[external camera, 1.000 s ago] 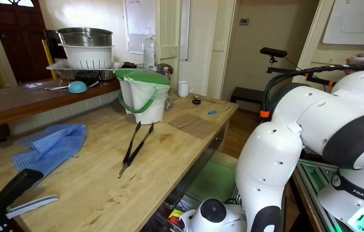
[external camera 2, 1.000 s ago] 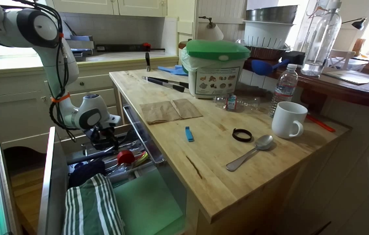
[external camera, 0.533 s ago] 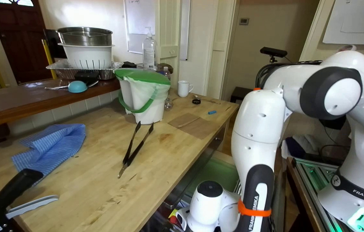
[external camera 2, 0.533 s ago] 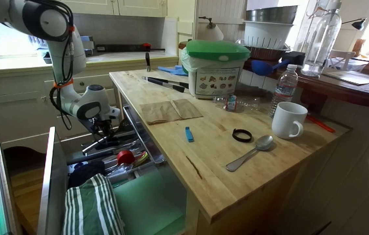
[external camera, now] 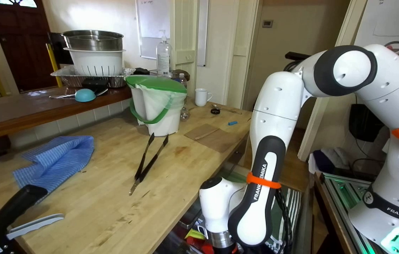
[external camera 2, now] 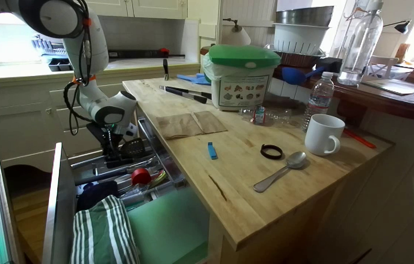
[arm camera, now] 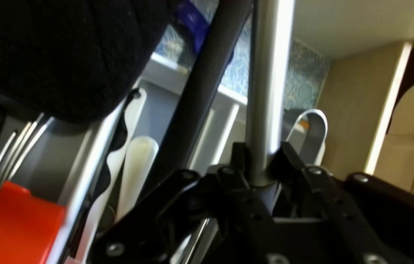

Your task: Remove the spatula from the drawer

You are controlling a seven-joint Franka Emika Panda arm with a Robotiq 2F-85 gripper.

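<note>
Counted on ctr (external camera: pixel 97 201): 1 mug (external camera 2: pixel 320 134), 1 spoon (external camera 2: pixel 282 171), 1 upright wtr btl (external camera 2: pixel 319 98), 1 grn-lidded bucket (external camera 2: pixel 243 82), 1 pr tongs (external camera: pixel 153 161), 1 pc brn paper (external camera 2: pixel 185 126), 1 blu strip (external camera 2: pixel 212 150), 1 blk ring (external camera 2: pixel 271 157), 1 blu cloth (external camera: pixel 58 157). Tallied over ledge (external camera: pixel 12 113): 1 colander (external camera: pixel 97 61), 1 pump btl (external camera: pixel 164 58). Logged in drawer (external camera 2: pixel 58 198): 1 grn-striped cloth (external camera 2: pixel 104 234).

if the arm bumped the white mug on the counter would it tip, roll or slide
The mug would probably slide before tipping: it stands upright and looks nearly as wide as tall. If toppled, its handle would likely stop it rolling far. Its smooth, shiny surface suggests ceramic, so it may be slippery and could chip.
</note>
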